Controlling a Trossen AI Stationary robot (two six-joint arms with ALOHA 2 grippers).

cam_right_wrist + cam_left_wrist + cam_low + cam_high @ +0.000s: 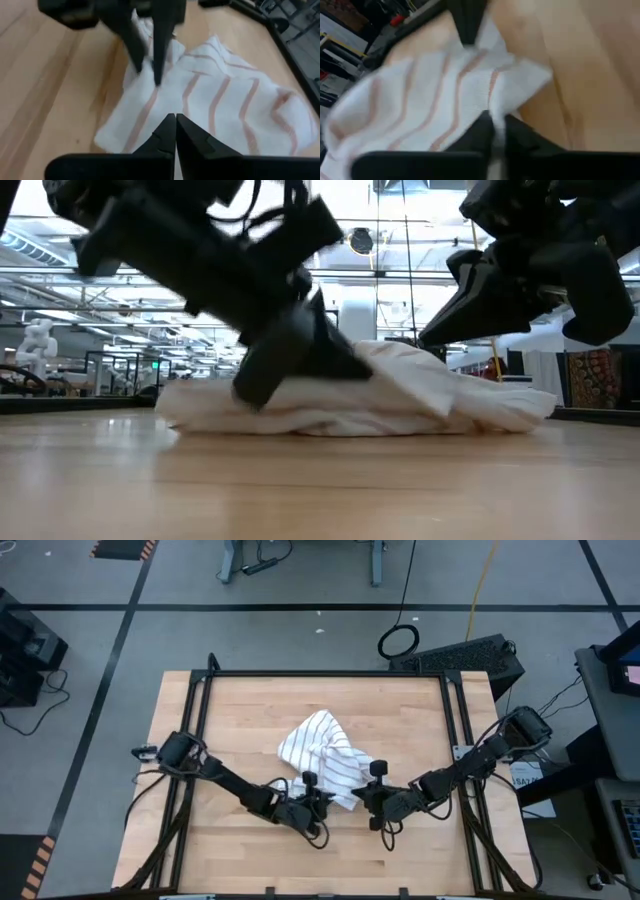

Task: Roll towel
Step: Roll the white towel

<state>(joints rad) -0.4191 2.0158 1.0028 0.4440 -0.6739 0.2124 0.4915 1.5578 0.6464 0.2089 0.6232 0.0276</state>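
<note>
The white towel point(322, 752) with thin stripes lies bunched in folds on the middle of the wooden table point(230, 710). It also shows as a low heap in the low view, the towel point(400, 395). My left gripper point(318, 802) is at the towel's near edge, shut on the cloth point(497, 127). My right gripper point(372, 798) is shut just beside it, to the right, its tips point(175, 120) over the towel's near part point(210, 100). In the low view the right gripper point(432, 332) hangs close above the heap. My left gripper pinches a fold at the towel's near edge point(496, 112) between its two fingers point(159, 65). It comes slanting down from the near left. The towel stays bunched and slack on the table. I cannot tell whether my right gripper touches the towel.
A black frame rail point(330, 673) runs along the table's far edge, and rails point(455, 740) run along both sides. Bare wood point(250, 860) lies between the towel and the near edge. Beyond the far right corner stands a dark box point(460, 655).
</note>
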